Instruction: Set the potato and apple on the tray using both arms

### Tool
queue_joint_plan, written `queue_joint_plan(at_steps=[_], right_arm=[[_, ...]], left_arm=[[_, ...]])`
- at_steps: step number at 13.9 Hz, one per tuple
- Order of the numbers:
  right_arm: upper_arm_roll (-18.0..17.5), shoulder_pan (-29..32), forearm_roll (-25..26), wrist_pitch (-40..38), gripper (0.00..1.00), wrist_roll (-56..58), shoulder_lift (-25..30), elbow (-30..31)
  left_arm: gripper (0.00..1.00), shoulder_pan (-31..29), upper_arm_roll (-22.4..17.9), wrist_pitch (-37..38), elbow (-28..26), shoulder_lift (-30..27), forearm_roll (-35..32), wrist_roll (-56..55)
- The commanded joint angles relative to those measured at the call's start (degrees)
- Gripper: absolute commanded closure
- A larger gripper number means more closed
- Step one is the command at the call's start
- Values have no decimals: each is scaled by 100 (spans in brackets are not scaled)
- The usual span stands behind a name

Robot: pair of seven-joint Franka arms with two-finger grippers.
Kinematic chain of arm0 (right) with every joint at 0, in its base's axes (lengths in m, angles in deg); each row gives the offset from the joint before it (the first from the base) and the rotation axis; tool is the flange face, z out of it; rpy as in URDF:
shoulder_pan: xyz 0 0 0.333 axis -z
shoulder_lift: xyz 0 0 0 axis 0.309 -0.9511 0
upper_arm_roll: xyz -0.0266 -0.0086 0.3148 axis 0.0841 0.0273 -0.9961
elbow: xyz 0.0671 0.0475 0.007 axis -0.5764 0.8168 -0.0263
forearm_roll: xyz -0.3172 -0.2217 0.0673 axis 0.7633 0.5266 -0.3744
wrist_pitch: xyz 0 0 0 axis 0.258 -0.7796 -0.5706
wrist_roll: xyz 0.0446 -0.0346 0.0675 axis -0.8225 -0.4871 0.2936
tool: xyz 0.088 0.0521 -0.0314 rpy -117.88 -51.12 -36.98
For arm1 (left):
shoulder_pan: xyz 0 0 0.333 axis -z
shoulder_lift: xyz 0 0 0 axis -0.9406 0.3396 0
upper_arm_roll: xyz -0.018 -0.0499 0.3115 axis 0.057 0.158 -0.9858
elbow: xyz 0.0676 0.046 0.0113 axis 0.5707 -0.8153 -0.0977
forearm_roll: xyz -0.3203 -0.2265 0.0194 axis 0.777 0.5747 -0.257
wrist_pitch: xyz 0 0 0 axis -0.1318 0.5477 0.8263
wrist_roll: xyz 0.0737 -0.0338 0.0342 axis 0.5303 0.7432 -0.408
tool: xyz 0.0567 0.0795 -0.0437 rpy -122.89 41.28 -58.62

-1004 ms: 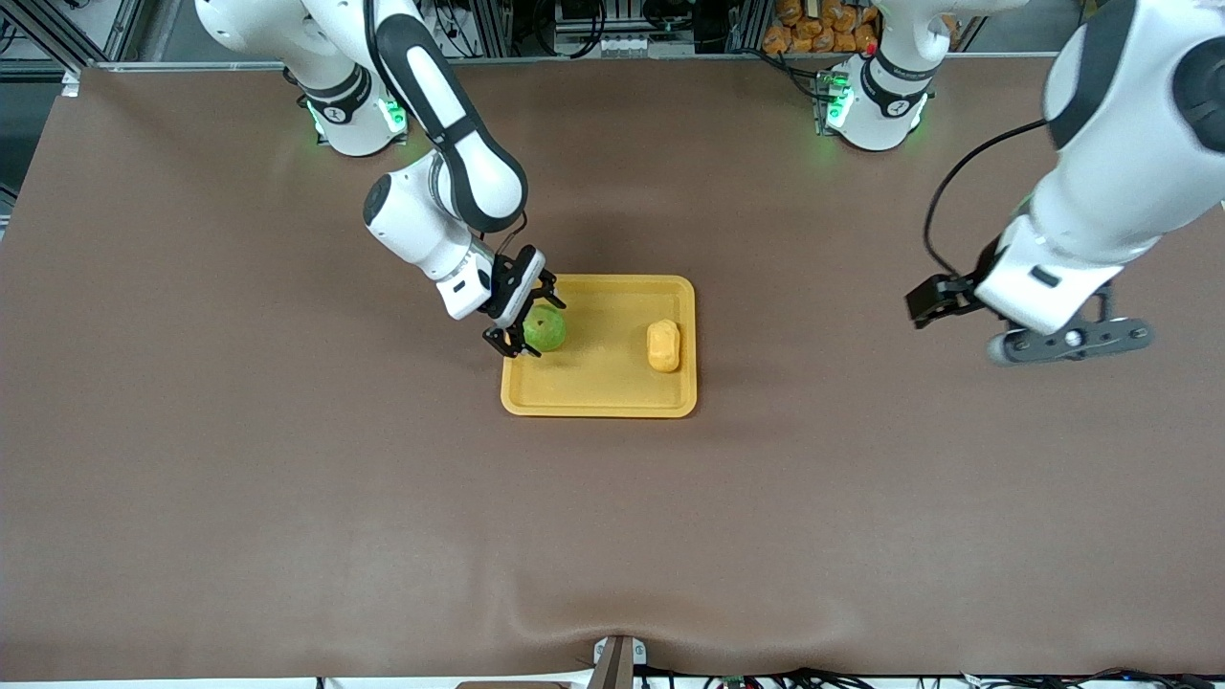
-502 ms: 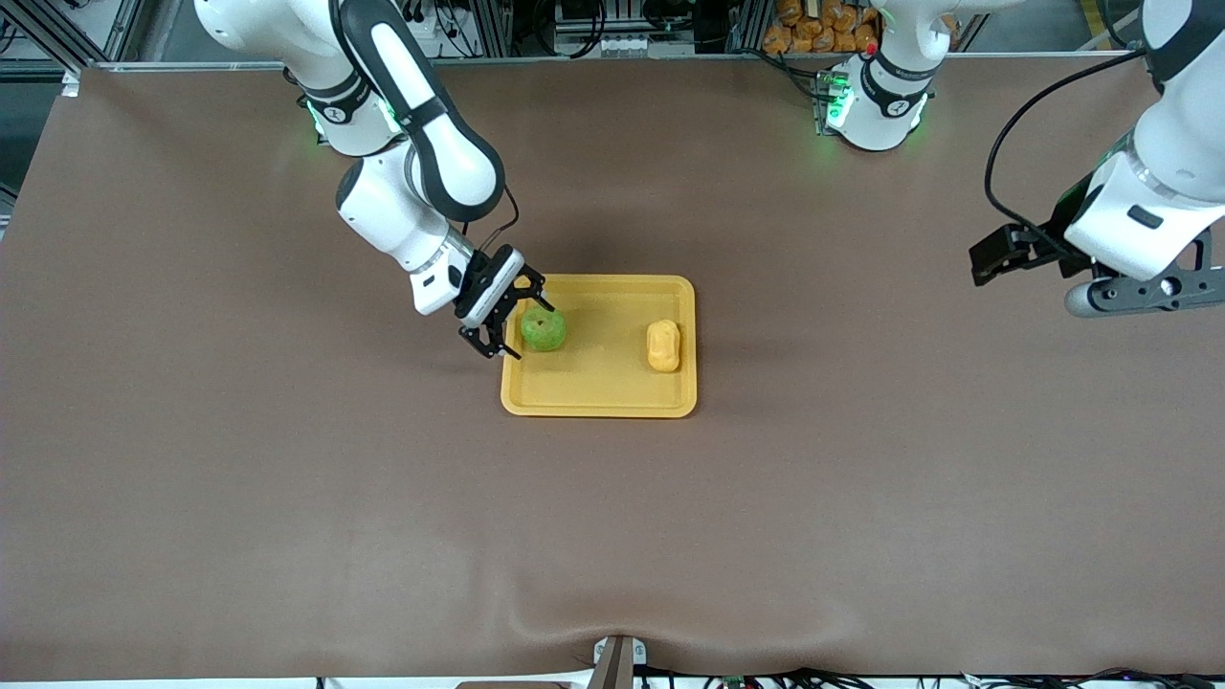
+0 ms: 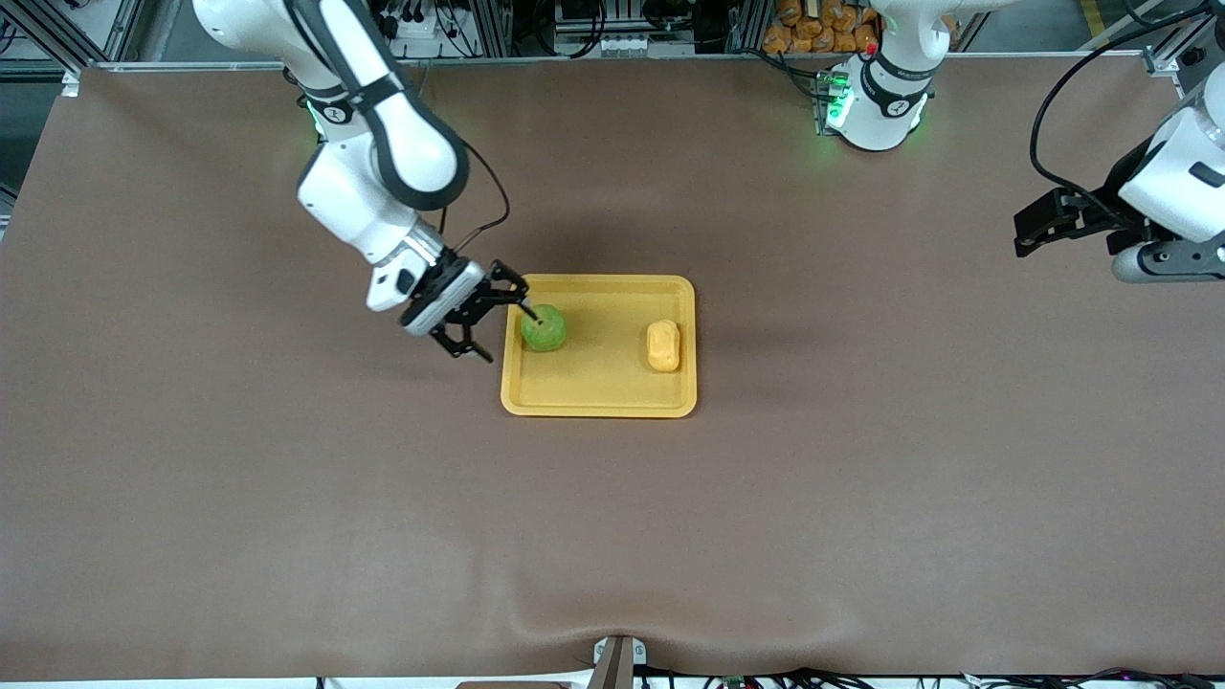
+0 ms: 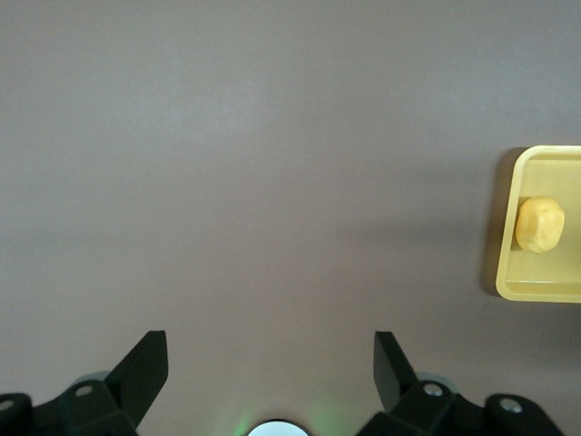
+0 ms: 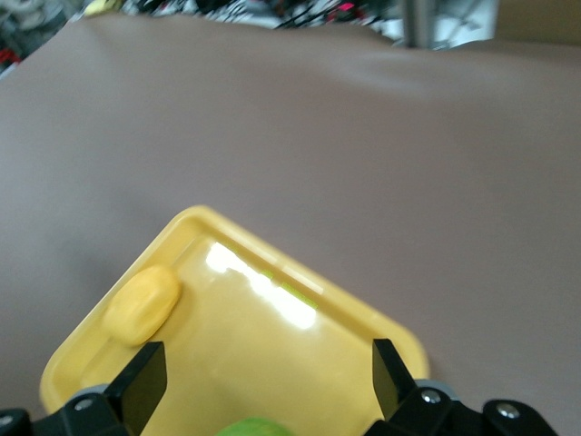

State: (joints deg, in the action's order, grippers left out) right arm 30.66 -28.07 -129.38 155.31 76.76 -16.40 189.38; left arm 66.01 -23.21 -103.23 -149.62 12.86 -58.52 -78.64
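**Both items resting on the tray, grippers released**

The apple and the potato are seen lying in the tray, the apple toward the right arm's end, the potato toward the left arm's. Both are judged light, firm and prone to rolling; a hold across the widest part would suit. The right gripper hangs spread over the tray's rim beside the apple. The left gripper, spread and empty, waits well apart from the tray, partly cut off in the front view.
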Motion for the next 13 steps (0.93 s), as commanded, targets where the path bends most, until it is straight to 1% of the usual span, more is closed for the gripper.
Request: queue_joint_plan(at_steps=[1, 2, 3, 4, 6, 7, 8, 9, 10, 11, 13], right_arm=[[-65, 728, -128, -615, 0, 21, 315, 246], [-73, 1062, -5, -1053, 0, 21, 298, 228], [-73, 1361, 335, -1362, 0, 30, 298, 228], [-73, 1651, 826, -1591, 0, 21, 298, 219], [-56, 2267, 1959, -2249, 0, -75, 271, 1], [-56, 2557, 2582, -2557, 0, -328, 289, -166], [-21, 2725, 3189, -2900, 0, -740, 315, -368], [66, 2857, 3900, -3338, 0, -1274, 376, -657], [76, 3032, 4559, -3804, 0, -1845, 446, -973], [59, 3208, 5123, -4183, 0, -2338, 543, -1246], [15, 3490, 6012, -4912, 0, -3113, 727, -1651]], left_arm=[[0, -157, 41, 12, -356, -380, 82, 112], [0, -158, 32, 12, -444, -476, 90, 112], [0, -88, 6, -23, -575, -581, 90, 121], [0, -9, -38, -41, -602, -643, 90, 130], [0, 595, -659, -41, -751, -792, 90, 130], [0, 755, -828, -41, -891, -906, 90, 121], [0, 774, -838, -41, -988, -995, 90, 121], [0, 809, -838, -41, -1085, -1109, 90, 78], [0, 818, -838, -41, -1095, -1127, 82, 42], [0, 809, -821, -32, -1077, -1101, 47, 51], [0, 765, -820, -32, -1051, -1092, 55, 112]])
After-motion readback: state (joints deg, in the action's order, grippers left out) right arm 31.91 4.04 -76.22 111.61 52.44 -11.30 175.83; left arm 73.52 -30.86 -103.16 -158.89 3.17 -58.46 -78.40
